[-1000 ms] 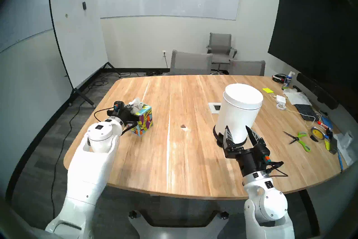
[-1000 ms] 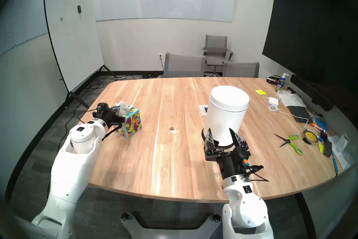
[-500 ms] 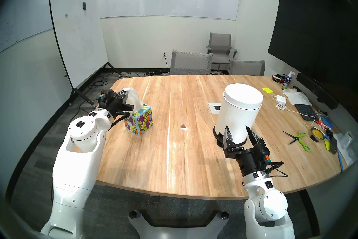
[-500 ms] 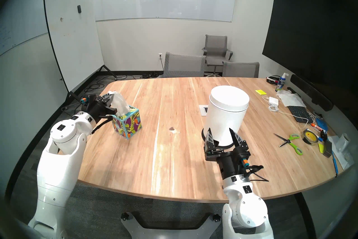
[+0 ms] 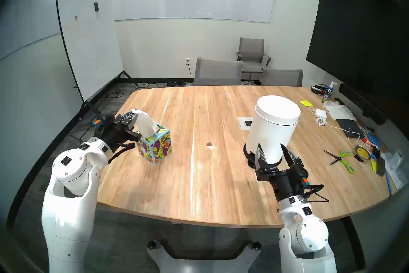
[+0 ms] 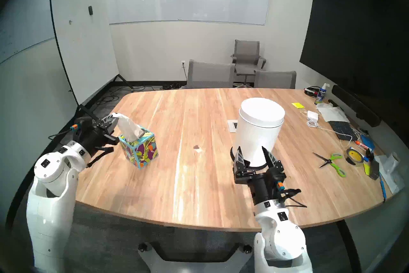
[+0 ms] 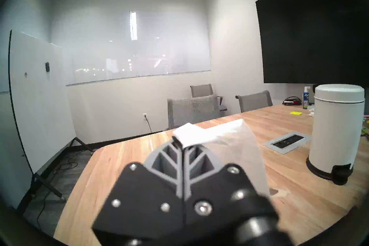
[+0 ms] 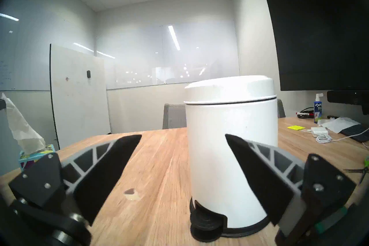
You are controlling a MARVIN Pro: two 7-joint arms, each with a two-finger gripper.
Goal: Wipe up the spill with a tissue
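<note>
The spill (image 5: 209,144) is a small dark brown blotch with a pale rim on the wooden table (image 5: 199,188), between the arms. It also shows in the right wrist view (image 8: 129,191) and the left wrist view (image 7: 273,191). My left gripper (image 5: 132,113) is shut on the top of a white tissue (image 5: 145,124). The tissue is stretched up and left, with its lower end still in the slot of the leaf-print tissue box (image 5: 157,148). My right gripper (image 5: 270,146) is open and empty, just in front of the white pedal bin (image 5: 274,124).
A socket plate (image 5: 245,123) sits left of the bin. Scissors (image 5: 342,158), a tape roll (image 5: 360,153), a keyboard (image 5: 349,127), cables and papers crowd the table's right side. Grey chairs (image 5: 218,72) stand behind the table, and a whiteboard (image 5: 88,40) at the far left.
My left gripper closed on the tissue at the box top and pulled back and left, drawing the tissue out. The box slid a little toward me. The right arm has not moved.
</note>
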